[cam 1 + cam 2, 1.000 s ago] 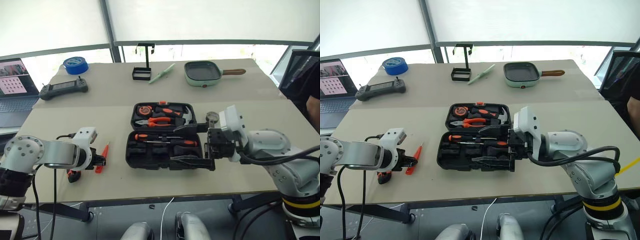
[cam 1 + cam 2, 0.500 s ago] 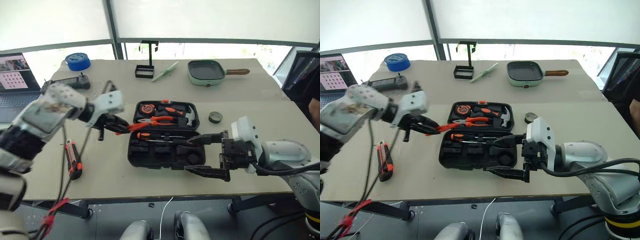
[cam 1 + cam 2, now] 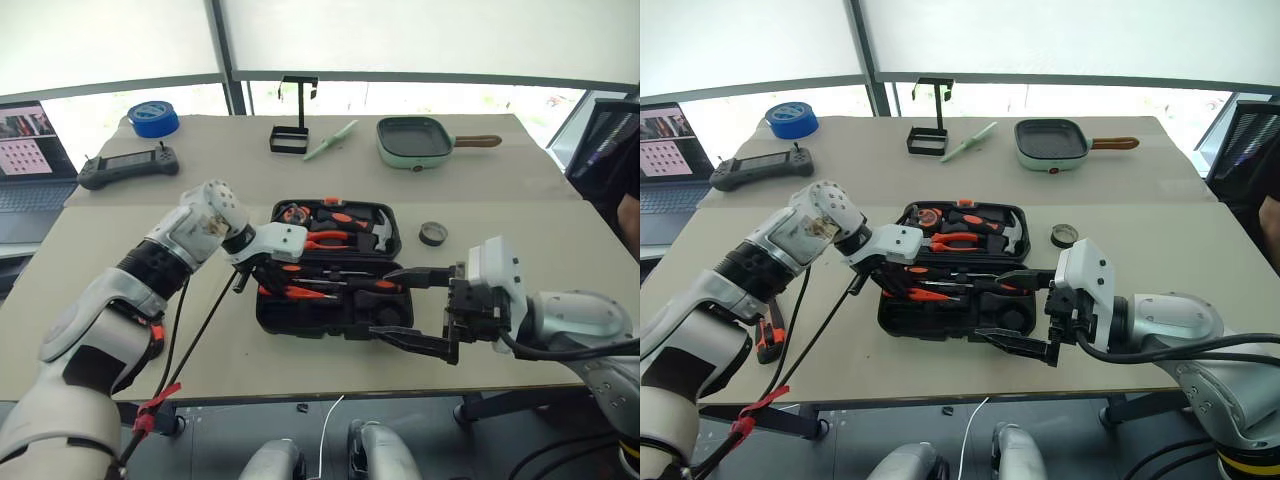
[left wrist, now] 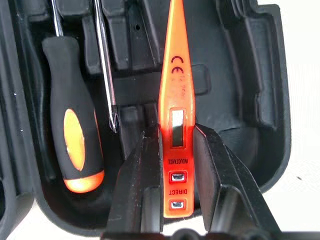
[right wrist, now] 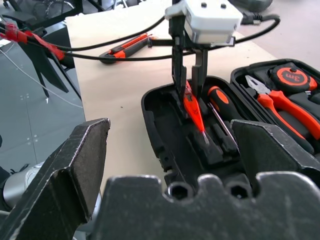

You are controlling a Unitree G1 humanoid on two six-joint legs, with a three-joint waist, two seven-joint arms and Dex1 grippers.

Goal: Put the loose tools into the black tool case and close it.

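Tester lengthwise, tip into case

Utility knife lies left of the tool case on the table

table front: bare | black tool case left end: blocked by left gripper

Blue tape roll, controller, green pan
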